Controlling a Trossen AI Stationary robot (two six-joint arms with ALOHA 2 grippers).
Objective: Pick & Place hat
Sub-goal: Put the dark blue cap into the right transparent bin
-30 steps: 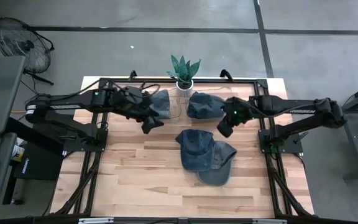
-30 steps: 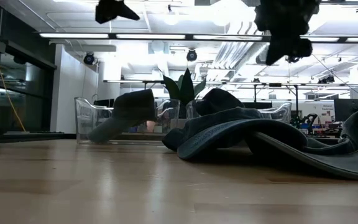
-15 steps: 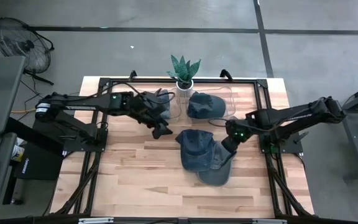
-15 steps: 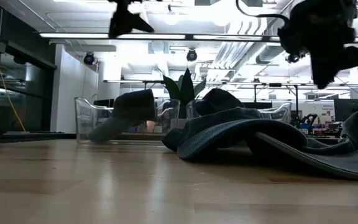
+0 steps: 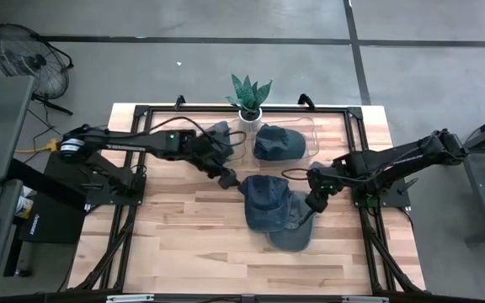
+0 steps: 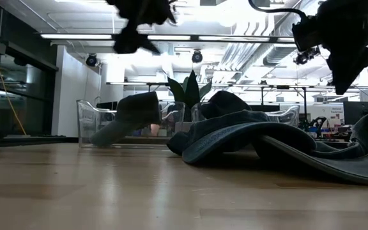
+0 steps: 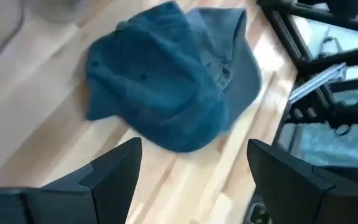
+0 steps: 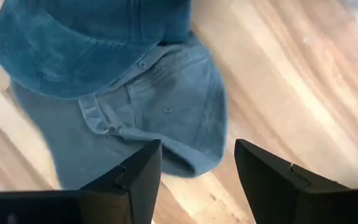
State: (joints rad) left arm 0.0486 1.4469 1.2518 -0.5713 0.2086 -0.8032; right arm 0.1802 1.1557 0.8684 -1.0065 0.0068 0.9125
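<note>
A dark blue cap [image 5: 265, 200] lies on the wooden table, partly over a grey-blue cap [image 5: 295, 227]; both show in the left wrist view [image 7: 157, 87] [image 7: 244, 59] and the right wrist view [image 8: 86, 43] [image 8: 160, 115]. My left gripper [image 5: 230, 178] hovers open just left of the blue cap, above the table [image 6: 136, 29]. My right gripper [image 5: 314, 202] hangs open at the right edge of the grey-blue cap [image 6: 347, 57], fingers apart with nothing between them [image 8: 197, 180].
Two clear bins at the table's far edge each hold a dark hat [image 5: 218, 139] [image 5: 278, 141]; the left one leans over its bin wall [image 6: 128, 118]. A potted plant [image 5: 249, 94] stands between them. Bare wood [image 5: 183, 236] lies toward the near left.
My left gripper has moved from beside the left bin toward the table's right and near edge, up to the blue cap. My right gripper has left the right bin, gone toward the near edge and come down over the grey-blue cap's right side. The caps have kept still.
</note>
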